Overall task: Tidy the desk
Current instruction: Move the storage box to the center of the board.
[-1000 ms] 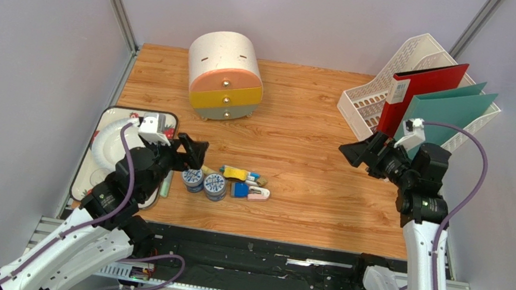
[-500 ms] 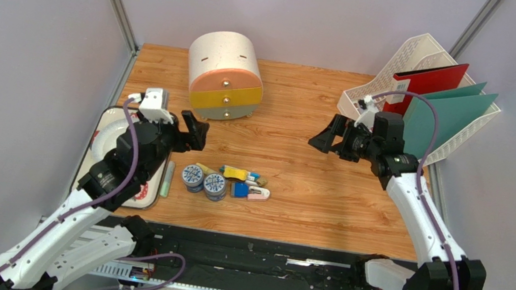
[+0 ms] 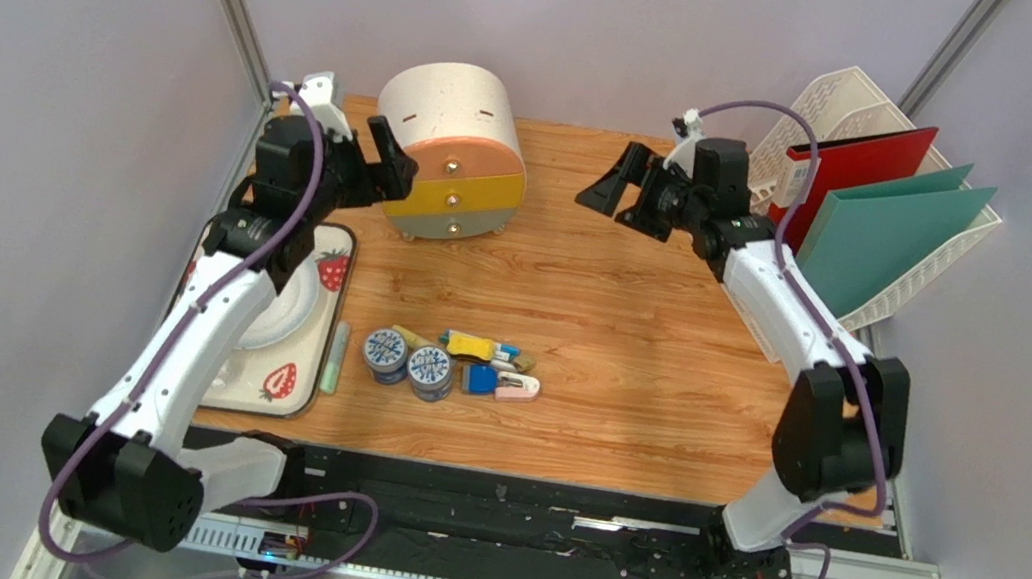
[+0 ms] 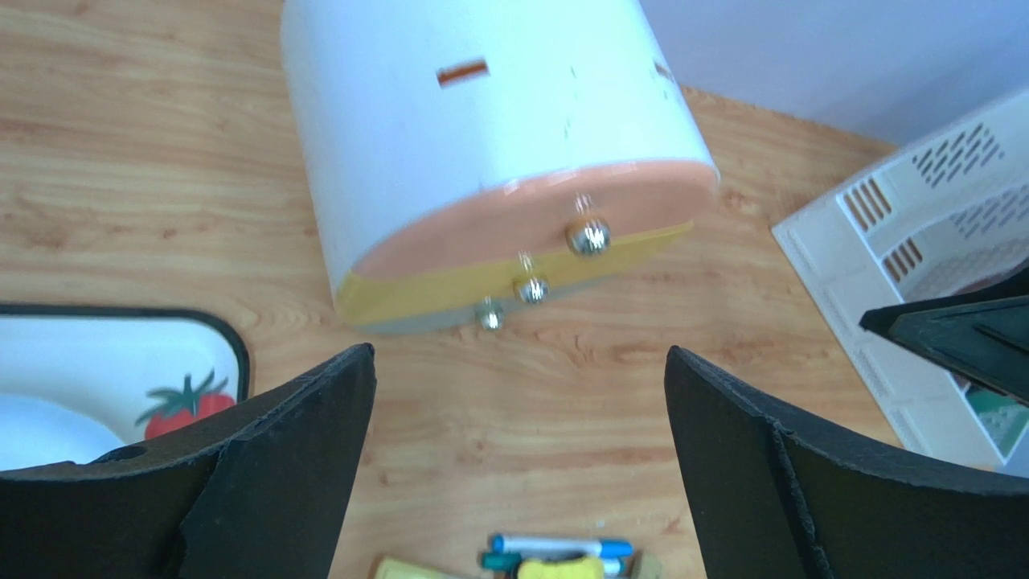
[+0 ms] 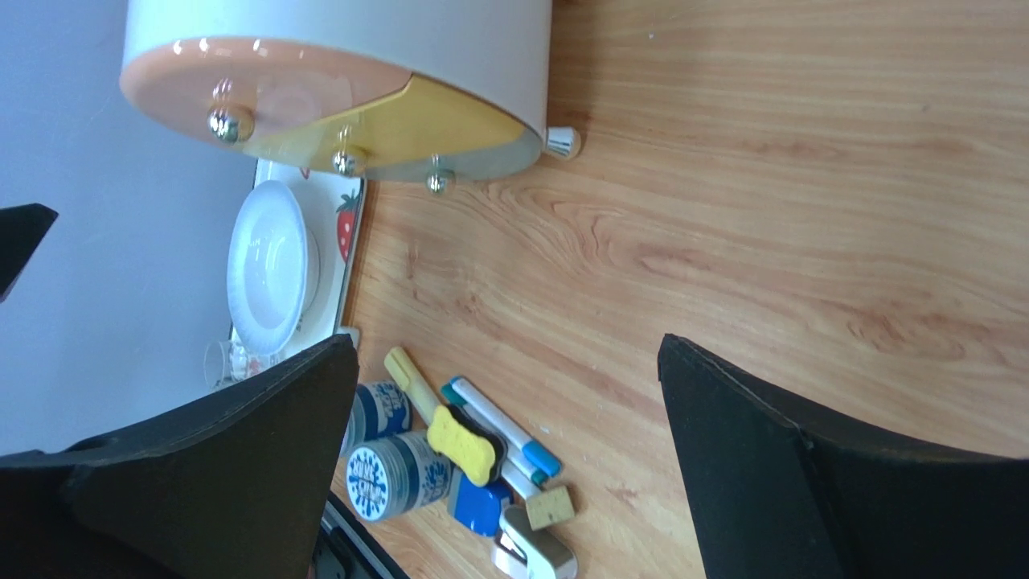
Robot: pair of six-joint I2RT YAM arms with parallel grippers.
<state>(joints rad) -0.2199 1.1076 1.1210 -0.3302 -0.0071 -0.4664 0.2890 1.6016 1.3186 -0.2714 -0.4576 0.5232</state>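
Above the desk [image 3: 622,335], left claw [image 4: 517,362] agape.

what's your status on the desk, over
Left claw open, right claw open, both empty, either side of the round drawer box. Desk untidied: small stationery pile loose near the front. Nothing between claws and box.

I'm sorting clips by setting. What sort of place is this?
Likely a mock office desk inside a test booth, not a real office: a wood-grain desk holds a drawer unit, a file rack and loose stationery, while plain grey walls close it in.
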